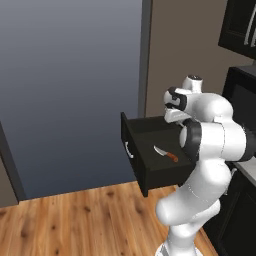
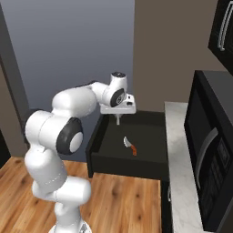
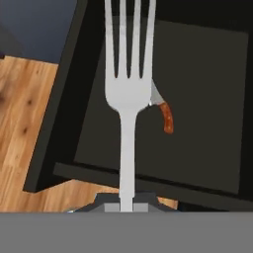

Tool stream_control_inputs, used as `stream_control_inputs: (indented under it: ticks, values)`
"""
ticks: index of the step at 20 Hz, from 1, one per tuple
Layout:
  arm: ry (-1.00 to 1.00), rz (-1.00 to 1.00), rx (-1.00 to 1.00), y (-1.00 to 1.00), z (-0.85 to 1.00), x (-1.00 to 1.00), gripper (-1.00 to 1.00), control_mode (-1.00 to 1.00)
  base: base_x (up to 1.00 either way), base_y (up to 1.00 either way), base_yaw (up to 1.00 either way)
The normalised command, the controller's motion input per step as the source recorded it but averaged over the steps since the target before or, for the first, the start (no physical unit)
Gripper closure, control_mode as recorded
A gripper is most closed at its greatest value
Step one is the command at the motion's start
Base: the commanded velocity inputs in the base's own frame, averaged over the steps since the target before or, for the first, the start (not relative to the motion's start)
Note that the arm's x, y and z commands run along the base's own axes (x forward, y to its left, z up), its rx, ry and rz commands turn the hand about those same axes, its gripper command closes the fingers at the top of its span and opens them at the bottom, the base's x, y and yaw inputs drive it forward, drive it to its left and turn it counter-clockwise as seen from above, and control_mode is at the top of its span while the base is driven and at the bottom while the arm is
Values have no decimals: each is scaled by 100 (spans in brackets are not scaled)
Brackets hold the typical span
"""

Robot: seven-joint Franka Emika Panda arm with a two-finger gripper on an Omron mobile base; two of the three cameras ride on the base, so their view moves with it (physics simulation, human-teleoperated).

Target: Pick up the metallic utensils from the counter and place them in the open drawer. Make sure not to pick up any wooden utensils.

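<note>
Wooden floorboards run under a dark kitchen corner, with a grey-blue wall behind, and over this the gripper hangs pointing down above the open drawer. Its jaws are closed tight on the handle of a silvery fork; in the hand view the fork runs straight up from between the fingertips, its tines reaching over the drawer's dark floor. In the right base view the closed jaws show as a thin short sliver below the hand, clear of the drawer floor. Directly beneath and a little past the fork, the small knife with a silver blade and orange-red handle lies flat on the bottom of the drawer, near its middle; in the hand view the fork's head covers most of the blade, and the curved handle sticks out to the side. The drawer is pulled well out from the black cabinet, its flat front bearing a small curved silver handle that faces the floor side. Beside the drawer, on the cabinet side, a pale marbled counter runs along with a black microwave standing on it.
</note>
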Motion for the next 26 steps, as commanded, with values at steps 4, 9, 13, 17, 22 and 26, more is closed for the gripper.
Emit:
stream_control_inputs:
  ticks: [4,9,13,17,22,26]
  values:
    - [-9,4,0,-19,-2,61,100,-100,0,0,0]
    - [0,5,0,-23,-25,13,100,-100,0,0,0]
    - [-1,4,0,-21,-83,0,100,-100,0,0,0]
    - [0,5,0,-10,-100,0,100,-100,0,0,0]
    - [0,5,0,-1,-84,0,100,-100,0,0,0]
    - [0,6,0,0,-36,0,100,-100,0,0,0]
